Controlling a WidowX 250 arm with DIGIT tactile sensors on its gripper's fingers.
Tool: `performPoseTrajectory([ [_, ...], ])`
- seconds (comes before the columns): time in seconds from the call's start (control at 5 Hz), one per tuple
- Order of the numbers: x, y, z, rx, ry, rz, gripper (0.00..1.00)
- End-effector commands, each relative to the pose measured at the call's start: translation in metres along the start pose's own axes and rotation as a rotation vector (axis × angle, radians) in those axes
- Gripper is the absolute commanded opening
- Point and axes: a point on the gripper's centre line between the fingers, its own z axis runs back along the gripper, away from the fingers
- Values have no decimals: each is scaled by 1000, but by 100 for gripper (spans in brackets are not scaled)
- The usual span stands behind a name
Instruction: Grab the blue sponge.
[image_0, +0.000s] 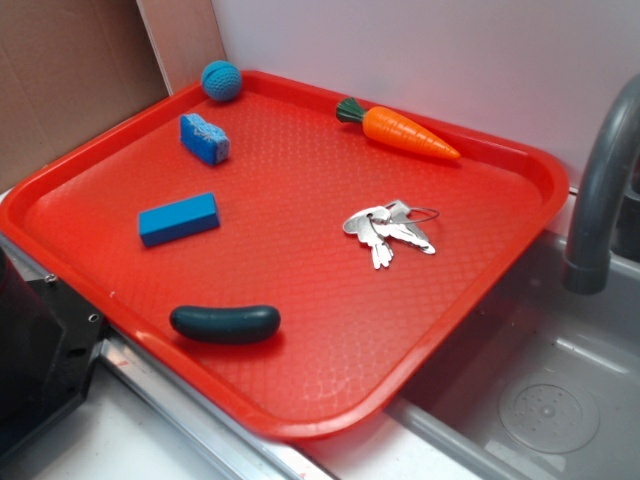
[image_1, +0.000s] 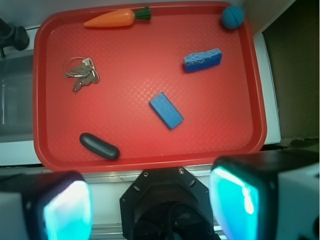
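Note:
The blue sponge is a small rough blue block with a paler speckled face. It lies on the red tray near its far left corner, and shows in the wrist view at the upper right. My gripper is open and empty, its two cyan-lit fingers wide apart. It hangs high over the robot's black base, off the tray's near edge and well short of the sponge. The exterior view does not show the gripper.
On the tray lie a smooth blue block, a teal crocheted ball, a toy carrot, a bunch of keys and a dark green sausage-shaped object. A grey faucet and sink stand to the tray's right.

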Motion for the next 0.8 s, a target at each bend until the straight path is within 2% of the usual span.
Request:
performPoseTrajectory([
  [0.0, 0, 0, 0, 0, 0, 0, 100],
  [0.2, 0, 0, 0, 0, 0, 0, 100],
  [0.4, 7, -30, -19, 86, 18, -41, 100],
  [0.6, 58, -50, -26, 83, 4, 17, 100],
])
